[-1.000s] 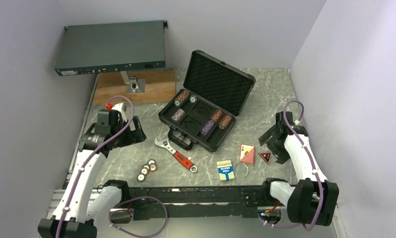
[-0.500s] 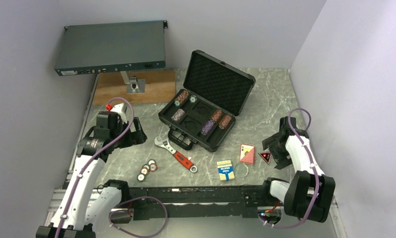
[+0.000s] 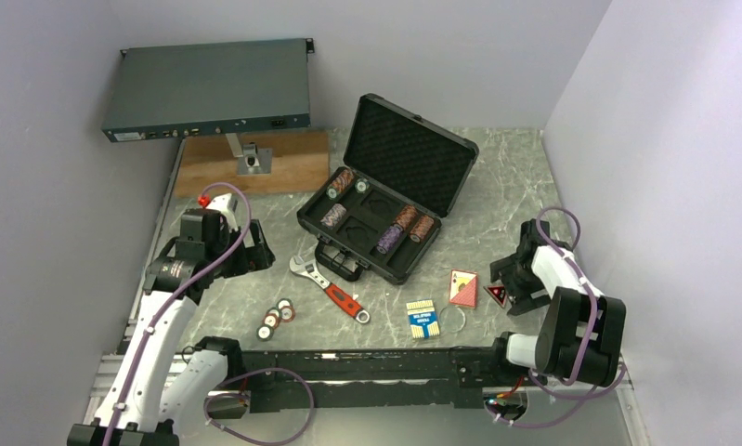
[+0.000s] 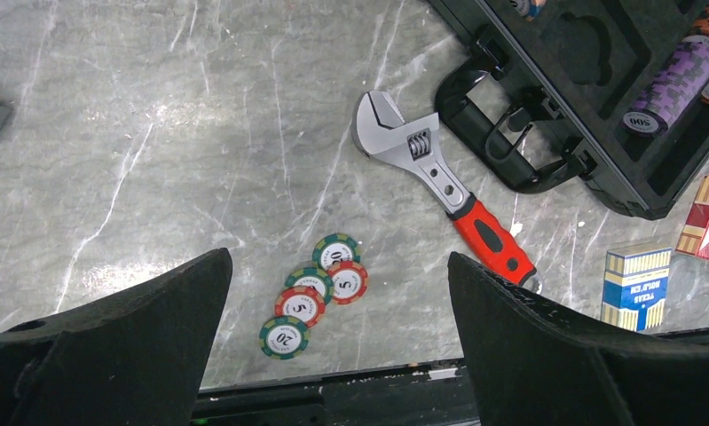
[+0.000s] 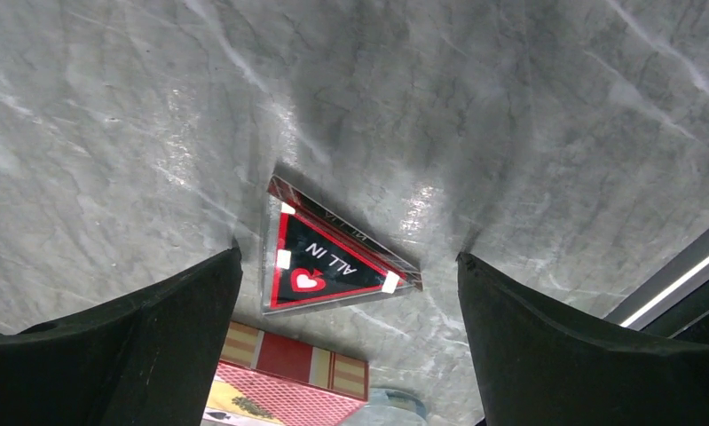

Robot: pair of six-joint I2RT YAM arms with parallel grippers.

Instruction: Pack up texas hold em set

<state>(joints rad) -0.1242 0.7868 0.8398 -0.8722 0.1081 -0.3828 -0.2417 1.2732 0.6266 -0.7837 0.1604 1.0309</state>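
The black case (image 3: 409, 153) lies open mid-table, with chip stacks (image 3: 392, 238) in its foam slots. Several loose poker chips (image 4: 319, 288) lie on the marble below my left gripper (image 4: 335, 266), which hangs open well above them. The small red triangle (image 5: 328, 262), marked ALL IN, lies flat between the open fingers of my right gripper (image 5: 349, 257), which is low over it with a gap on both sides. The red card deck (image 5: 284, 377) lies just beyond the triangle. The blue deck (image 3: 423, 319) lies near the front rail.
A red-handled adjustable wrench (image 4: 444, 191) lies between the loose chips and the case handle (image 4: 510, 133). A dark-grey rack box (image 3: 209, 88) and a wooden board (image 3: 255, 163) are at the back left. A clear round disc (image 3: 453, 319) lies beside the blue deck.
My right gripper has come down and toward the near edge, settling over the red triangle, its jaws slightly narrower. The left arm shifted slightly, then held still.
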